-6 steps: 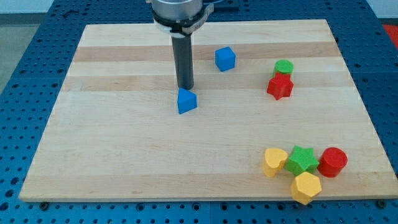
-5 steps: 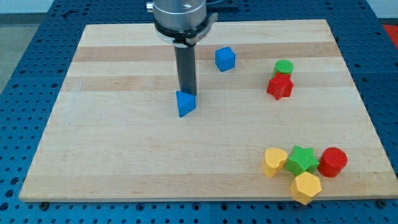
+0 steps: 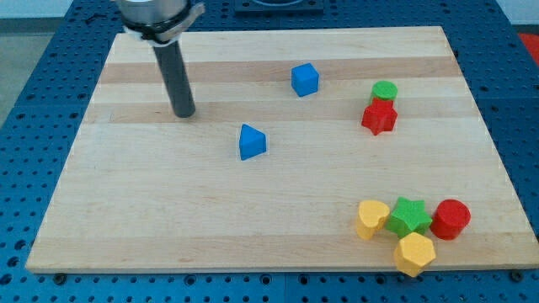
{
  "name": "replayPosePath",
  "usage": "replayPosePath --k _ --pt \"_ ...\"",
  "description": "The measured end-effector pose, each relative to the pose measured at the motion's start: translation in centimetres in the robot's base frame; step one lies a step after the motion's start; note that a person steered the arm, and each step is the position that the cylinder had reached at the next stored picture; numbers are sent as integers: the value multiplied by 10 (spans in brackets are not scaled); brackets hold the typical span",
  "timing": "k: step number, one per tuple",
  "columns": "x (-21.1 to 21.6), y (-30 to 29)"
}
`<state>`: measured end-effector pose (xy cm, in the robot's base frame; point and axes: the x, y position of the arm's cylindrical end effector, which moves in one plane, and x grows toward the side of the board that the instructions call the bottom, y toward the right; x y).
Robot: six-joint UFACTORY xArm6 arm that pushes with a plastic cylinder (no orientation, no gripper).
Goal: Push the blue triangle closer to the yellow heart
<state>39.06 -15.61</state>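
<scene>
Although the board point(image 3: 278, 210) is broad, drift is risked: my tip point(image 3: 184, 114) is seen up-left of the blue triangle point(image 3: 251, 141) — seemingly apart; no jaws exist. An off-line push could miss the yellow heart point(image 3: 371, 218) — bottom-right.

The arm descends from the view's 12 o'clock edge, its dark rod standing upright, with my tip point(image 3: 184, 114) resting at the 10 o'clock area.

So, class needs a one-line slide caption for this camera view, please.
My tip stands up-left of the blue triangle, apart from it; the yellow heart waits bottom right.
</scene>
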Motion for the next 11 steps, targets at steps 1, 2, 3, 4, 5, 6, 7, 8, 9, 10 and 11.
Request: replayPosePath --k 1,2,3,4,5,6,7,8,9,10,11 --pt "20 1" --pt "24 33" --pt "29 79" --pt "54 114" --pt "78 131" --pt "78 132" --pt "77 117" --pt "81 107" --pt "86 120" --pt "94 156" --pt "108 192"
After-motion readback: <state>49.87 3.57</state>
